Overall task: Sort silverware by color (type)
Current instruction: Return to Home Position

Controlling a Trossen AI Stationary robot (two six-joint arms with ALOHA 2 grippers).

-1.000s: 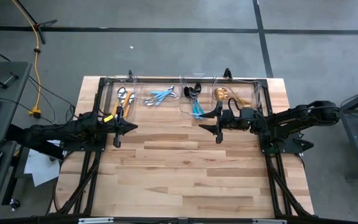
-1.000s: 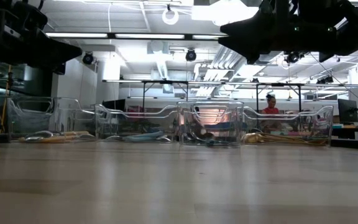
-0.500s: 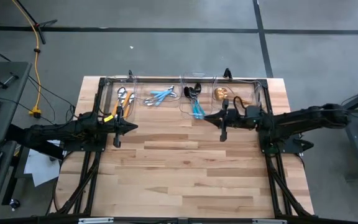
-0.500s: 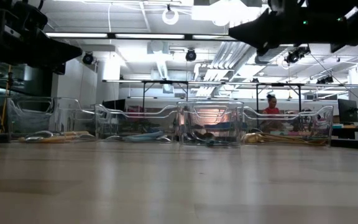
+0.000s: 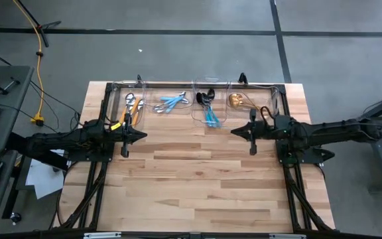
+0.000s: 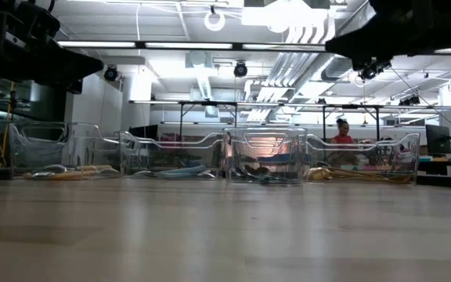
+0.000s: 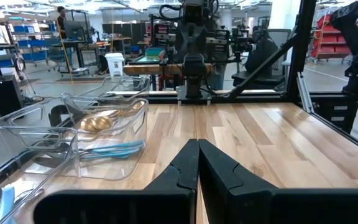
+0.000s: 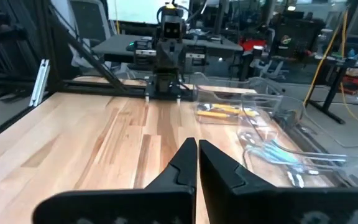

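Note:
The silverware lies in four clear bins along the table's far edge. From left to right these hold orange-handled pieces [image 5: 132, 105], light-blue ones [image 5: 171, 101], black ones with blue handles [image 5: 207, 107] and gold ones [image 5: 237, 101]. My left gripper [image 5: 143, 135] hovers shut and empty over the wood, near the orange bin. My right gripper [image 5: 233, 131] is also shut and empty, just on the near side of the gold bin. In the wrist views both pairs of fingers, left [image 7: 197, 152] and right [image 8: 197, 152], are closed on nothing.
Bare wooden tabletop [image 5: 197, 179] spreads out on the near side of both grippers. The row of bins [image 6: 265, 157] walls off the far edge. A person [image 6: 340, 133] sits in the room beyond the table.
My right gripper has shut its fingers on nothing. It has drawn back from the bins toward the table's right edge. The silverware has stayed in the bins.

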